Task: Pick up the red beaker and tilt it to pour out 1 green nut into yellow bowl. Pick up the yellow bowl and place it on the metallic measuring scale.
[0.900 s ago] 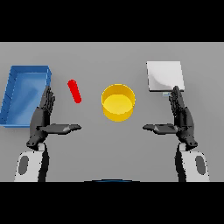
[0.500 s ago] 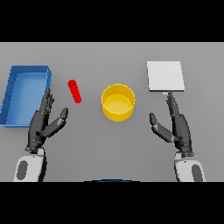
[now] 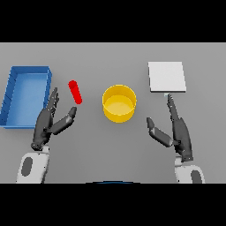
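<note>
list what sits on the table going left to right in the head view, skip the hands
blue tray → red beaker → yellow bowl → scale

Dark robot hand, white-grey forearms, both sides.

Even, diffuse lighting falls on the grey surface, with no evident single light source. The yellow bowl serves as landmark: its inner floor is paler than its outer wall, and only a faint shadow lies under its near edge. To its left, the red beaker and blue tray show flat, saturated colour without glare. To its right, the pale scale appears uniformly bright. Edges look soft throughout; no distortion appears toward the borders.
</note>
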`<action>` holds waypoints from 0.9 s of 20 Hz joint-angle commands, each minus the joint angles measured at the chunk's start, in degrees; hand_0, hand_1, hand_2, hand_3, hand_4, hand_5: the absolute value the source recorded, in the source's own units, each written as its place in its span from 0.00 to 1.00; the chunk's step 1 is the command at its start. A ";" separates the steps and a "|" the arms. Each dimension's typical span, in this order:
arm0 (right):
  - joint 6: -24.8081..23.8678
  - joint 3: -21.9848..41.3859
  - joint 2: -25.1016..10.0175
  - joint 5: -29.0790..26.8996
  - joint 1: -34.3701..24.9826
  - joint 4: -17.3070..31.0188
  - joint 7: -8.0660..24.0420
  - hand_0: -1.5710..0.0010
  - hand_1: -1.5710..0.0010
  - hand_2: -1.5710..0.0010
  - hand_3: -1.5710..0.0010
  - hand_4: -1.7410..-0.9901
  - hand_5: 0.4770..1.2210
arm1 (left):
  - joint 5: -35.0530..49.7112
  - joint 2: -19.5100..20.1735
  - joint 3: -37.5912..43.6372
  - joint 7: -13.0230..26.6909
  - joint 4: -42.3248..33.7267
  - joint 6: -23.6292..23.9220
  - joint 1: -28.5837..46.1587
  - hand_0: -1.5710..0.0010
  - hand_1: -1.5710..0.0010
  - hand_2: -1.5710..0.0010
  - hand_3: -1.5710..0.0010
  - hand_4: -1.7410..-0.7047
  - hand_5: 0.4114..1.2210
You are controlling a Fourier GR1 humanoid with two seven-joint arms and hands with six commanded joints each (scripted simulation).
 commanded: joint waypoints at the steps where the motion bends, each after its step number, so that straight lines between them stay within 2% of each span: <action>1: 0.24 -0.38 -0.06 -0.77 -0.57 -0.47 0.25 1.00 1.00 1.00 1.00 0.80 0.23 | 0.00 0.13 0.31 -0.73 1.78 -0.14 -1.14 1.00 1.00 1.00 1.00 0.60 0.27; 5: 1.26 -1.12 -0.01 -2.94 -0.87 -0.06 -0.55 1.00 1.00 1.00 1.00 0.73 0.24 | -0.61 -0.56 2.13 -3.56 10.15 1.62 -7.05 1.00 1.00 1.00 1.00 0.57 0.28; 9: 1.06 -1.06 0.47 -2.81 -1.21 1.16 -1.06 1.00 1.00 1.00 1.00 0.68 0.25 | -0.35 -0.79 4.07 -4.40 17.93 2.46 -13.75 1.00 1.00 1.00 1.00 0.57 0.27; 13: 1.24 -1.17 -0.30 -2.70 -0.63 -0.38 -0.66 1.00 1.00 1.00 1.00 0.66 0.26 | -0.47 -1.07 5.98 -8.67 26.49 3.59 -19.04 1.00 1.00 1.00 1.00 0.54 0.27; 18: 1.63 -0.79 -0.18 -2.60 -0.40 0.00 -0.81 1.00 1.00 1.00 1.00 0.65 0.28 | -2.69 -1.54 6.22 -11.52 33.24 6.03 -24.30 1.00 1.00 1.00 1.00 0.48 0.30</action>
